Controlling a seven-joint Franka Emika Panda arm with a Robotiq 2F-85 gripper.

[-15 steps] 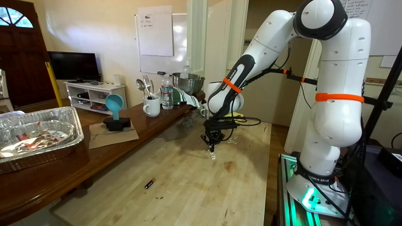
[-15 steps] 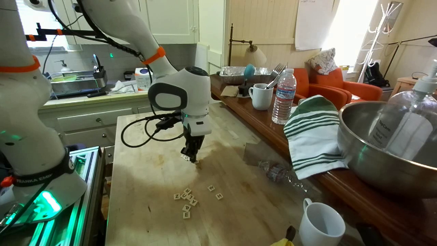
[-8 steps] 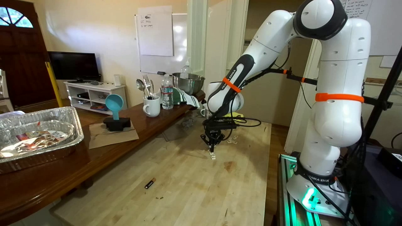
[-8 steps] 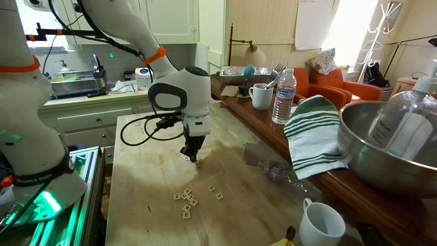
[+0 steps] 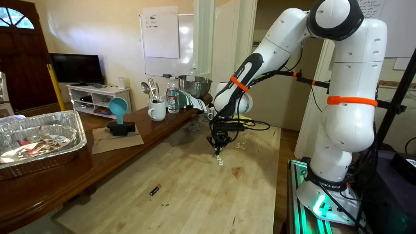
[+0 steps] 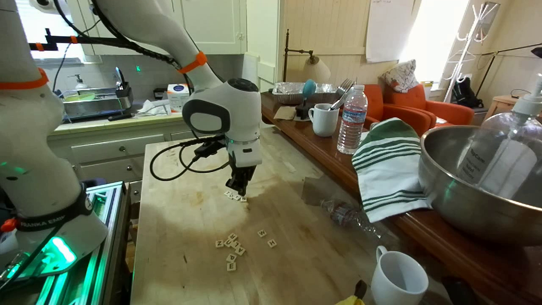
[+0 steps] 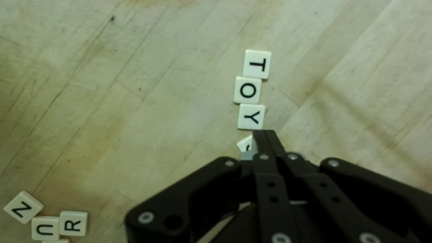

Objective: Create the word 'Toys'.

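Small white letter tiles form a column in the wrist view: T (image 7: 257,64), O (image 7: 247,90) and Y (image 7: 251,116), edges nearly touching. Another tile (image 7: 244,144) lies turned at an angle below the Y; my fingers hide most of it and its letter. My gripper (image 7: 268,131) has its fingertips pressed together with nothing between them. The row also shows in both exterior views (image 5: 220,161) (image 6: 230,195); the gripper (image 5: 217,153) (image 6: 241,193) is just above its end. Loose tiles, N (image 7: 23,207), U (image 7: 45,228) and R (image 7: 73,223), lie apart from the row.
More loose tiles (image 6: 240,250) lie on the wooden table, with W (image 6: 262,233) and H (image 6: 272,243) aside. A battery (image 5: 155,189), a crushed plastic bottle (image 6: 343,214) and a white mug (image 6: 398,277) are also there. A raised brown ledge (image 6: 305,144) runs along one side.
My gripper has risen slightly off the row's end. The end tile, covered before in an exterior view, now shows below the fingertips. The other tiles have not moved.
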